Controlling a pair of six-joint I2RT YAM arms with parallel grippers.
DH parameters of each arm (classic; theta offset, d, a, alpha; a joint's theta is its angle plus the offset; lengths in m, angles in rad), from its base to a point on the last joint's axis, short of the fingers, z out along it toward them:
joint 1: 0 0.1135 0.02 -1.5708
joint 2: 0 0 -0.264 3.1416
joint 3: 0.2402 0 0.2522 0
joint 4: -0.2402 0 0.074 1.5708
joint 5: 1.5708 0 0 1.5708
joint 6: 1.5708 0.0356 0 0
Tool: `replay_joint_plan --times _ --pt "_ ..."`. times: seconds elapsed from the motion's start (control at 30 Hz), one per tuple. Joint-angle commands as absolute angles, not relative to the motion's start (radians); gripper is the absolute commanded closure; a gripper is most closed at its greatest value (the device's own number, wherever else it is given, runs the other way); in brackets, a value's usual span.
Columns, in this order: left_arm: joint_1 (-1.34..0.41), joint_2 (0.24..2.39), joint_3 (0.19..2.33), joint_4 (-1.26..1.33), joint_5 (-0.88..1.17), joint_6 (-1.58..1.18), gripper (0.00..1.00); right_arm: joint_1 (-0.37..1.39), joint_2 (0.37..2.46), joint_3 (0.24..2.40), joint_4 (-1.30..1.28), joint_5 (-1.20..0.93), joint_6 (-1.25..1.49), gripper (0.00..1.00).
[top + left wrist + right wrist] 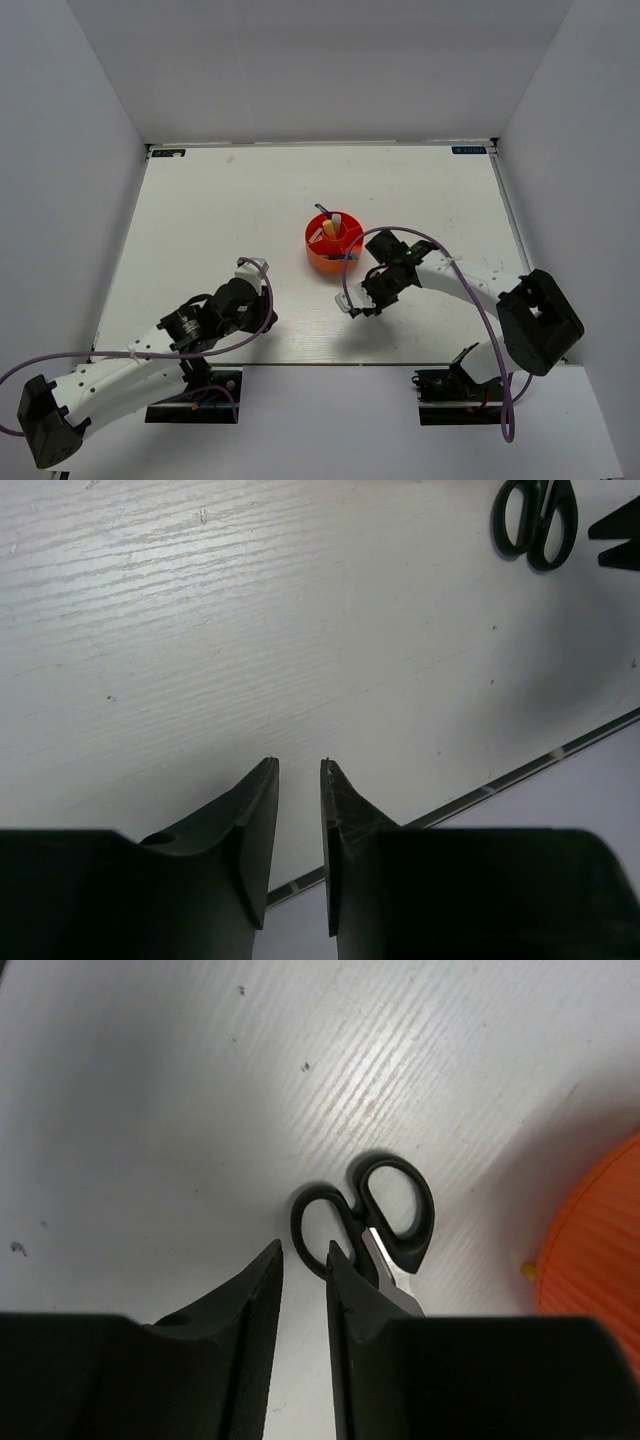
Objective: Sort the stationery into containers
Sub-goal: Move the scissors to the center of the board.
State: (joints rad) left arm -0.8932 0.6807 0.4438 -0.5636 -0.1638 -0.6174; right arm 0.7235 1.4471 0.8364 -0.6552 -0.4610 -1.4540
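Black-handled scissors lie flat on the white table, handles pointing away and the blade running under my right finger. My right gripper hovers low just left of the handles, jaws almost together with nothing between them. In the top view it is just in front of the round orange-red tub, which holds several upright items, including a pale highlighter. The tub's wall shows at the right edge of the right wrist view. My left gripper is empty, jaws almost together, over bare table near the front edge. The scissors also show far off in its view.
The table's front edge runs just past my left gripper. White walls enclose the table at the back and sides. A small yellow speck lies beside the tub. The right gripper's dark fingers show at the left wrist view's top right.
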Motion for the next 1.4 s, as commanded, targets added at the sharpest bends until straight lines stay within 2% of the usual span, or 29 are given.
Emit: replay_joint_plan --times 0.0,0.07,0.17,0.2,0.23,0.3,0.37,0.4,0.47,0.57,0.73,0.97,1.2,1.37 --pt "-0.897 0.683 0.433 -0.549 -0.170 -0.624 0.67 0.732 1.425 0.839 -0.592 -0.425 -1.407 0.73" --pt "-0.897 0.699 0.434 -0.537 -0.160 -0.626 0.79 0.732 1.424 0.828 -0.551 -0.370 -1.367 0.80" --pt "-0.897 0.707 0.442 -0.532 -0.155 -0.626 0.90 0.730 1.420 0.798 -0.399 -0.234 -1.315 0.87" --pt "-0.899 0.710 0.443 -0.531 -0.155 -0.624 0.97 0.729 1.424 0.802 -0.391 -0.209 -1.319 0.87" --pt "-0.897 0.710 0.448 -0.529 -0.155 -0.621 0.99 0.724 1.427 0.799 -0.373 -0.159 -1.324 0.87" --pt "-0.897 0.713 0.448 -0.529 -0.156 -0.618 0.99 0.715 1.439 0.807 -0.388 -0.140 -1.334 0.87" --pt "-0.897 0.721 0.460 -0.534 -0.161 -0.614 0.99 0.712 1.445 0.790 -0.408 -0.155 -1.400 0.82" --pt "-0.897 0.722 0.462 -0.538 -0.164 -0.614 0.97 0.709 1.451 0.788 -0.410 -0.156 -1.428 0.77" --pt "-0.897 0.719 0.468 -0.549 -0.166 -0.617 0.93 0.710 1.471 0.798 -0.414 -0.156 -1.466 0.72" --pt "-0.897 0.703 0.465 -0.567 -0.170 -0.620 0.88 0.709 1.509 0.837 -0.442 -0.159 -1.500 0.71" --pt "-0.897 0.667 0.454 -0.587 -0.183 -0.627 0.85 0.704 1.572 0.879 -0.474 -0.173 -1.555 0.71" --pt "-0.897 0.626 0.437 -0.620 -0.192 -0.632 0.85 0.707 1.621 0.949 -0.563 -0.225 -1.611 0.70" --pt "-0.899 0.600 0.423 -0.634 -0.187 -0.640 0.84 0.718 1.660 1.045 -0.770 -0.331 -1.644 0.70" --pt "-0.897 0.601 0.422 -0.634 -0.178 -0.640 0.84 0.747 1.657 1.020 -0.795 -0.328 -1.652 0.70"
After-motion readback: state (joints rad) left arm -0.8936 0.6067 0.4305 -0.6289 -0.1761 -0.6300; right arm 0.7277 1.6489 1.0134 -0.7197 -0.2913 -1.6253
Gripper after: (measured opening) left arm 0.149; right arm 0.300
